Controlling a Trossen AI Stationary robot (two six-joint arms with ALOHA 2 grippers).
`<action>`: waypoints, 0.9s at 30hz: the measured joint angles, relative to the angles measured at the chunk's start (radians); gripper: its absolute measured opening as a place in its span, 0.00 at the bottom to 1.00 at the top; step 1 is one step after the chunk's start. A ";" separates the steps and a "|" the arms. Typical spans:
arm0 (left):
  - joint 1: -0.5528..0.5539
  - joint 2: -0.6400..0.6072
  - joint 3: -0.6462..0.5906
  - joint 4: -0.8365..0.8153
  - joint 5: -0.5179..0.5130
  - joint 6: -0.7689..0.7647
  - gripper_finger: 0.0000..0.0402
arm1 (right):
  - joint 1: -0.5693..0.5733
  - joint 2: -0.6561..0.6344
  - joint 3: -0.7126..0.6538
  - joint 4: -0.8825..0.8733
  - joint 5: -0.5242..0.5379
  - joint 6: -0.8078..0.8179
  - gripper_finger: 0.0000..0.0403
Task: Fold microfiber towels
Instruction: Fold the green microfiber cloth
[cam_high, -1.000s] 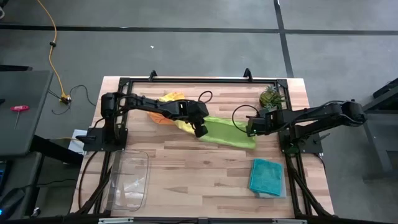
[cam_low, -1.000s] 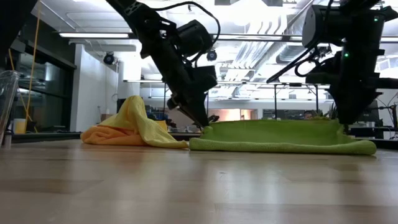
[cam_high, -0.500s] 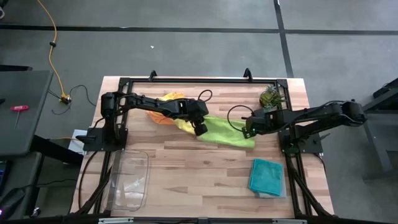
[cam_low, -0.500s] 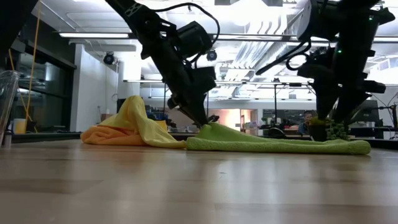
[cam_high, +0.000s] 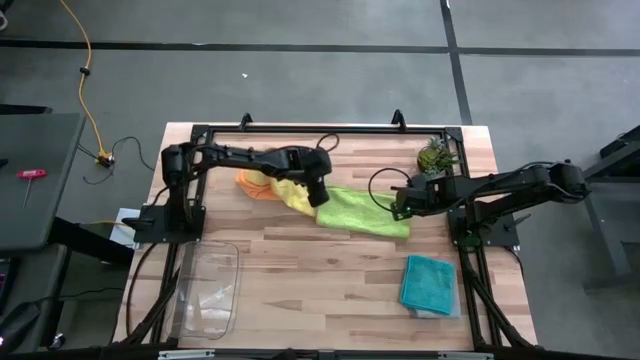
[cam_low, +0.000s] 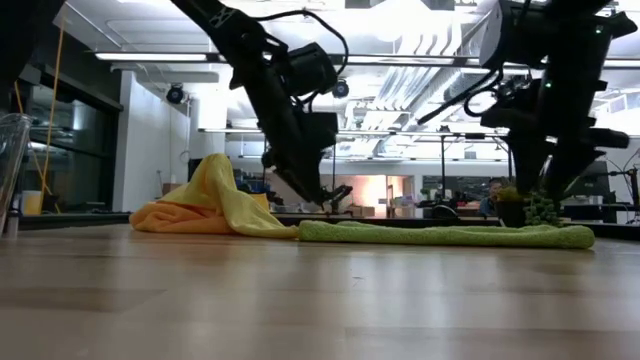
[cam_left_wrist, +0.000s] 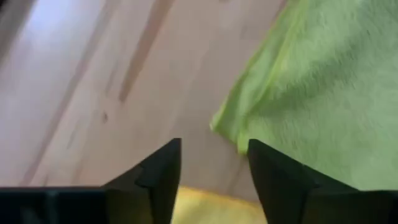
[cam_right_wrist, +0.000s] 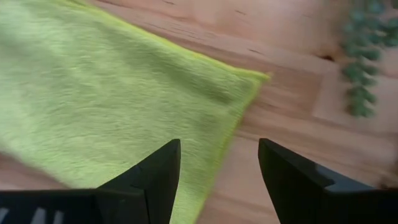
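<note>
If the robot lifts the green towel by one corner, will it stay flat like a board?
Probably not. The green towel lies limp and thin on the table, so it would likely droop. The yellow towel nearby sits crumpled in a soft heap, suggesting these cloths flop and seem light.

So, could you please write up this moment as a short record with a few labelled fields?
Lime green towel: folded, lying flat mid-table, free of both grippers.
Left gripper: open, just above the lime towel's left corner.
Right gripper: open, over the towel's right edge.
Yellow towel: bunched, partly under the left arm.
Orange towel: crumpled beside the yellow one.
Teal towel: folded, near the front right.
Clear plastic tray: front left.
Small plant: back right.
</note>
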 joint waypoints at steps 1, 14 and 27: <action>0.009 -0.007 0.013 -0.039 0.027 0.002 0.47 | 0.000 0.000 0.000 -0.011 0.000 0.016 0.52; -0.056 -0.402 -0.257 0.364 0.307 -0.134 0.54 | 0.000 0.000 -0.102 0.084 -0.107 0.050 0.52; -0.258 -0.899 -0.692 0.861 0.034 -0.294 0.49 | 0.000 0.000 -0.097 0.128 -0.117 0.135 0.52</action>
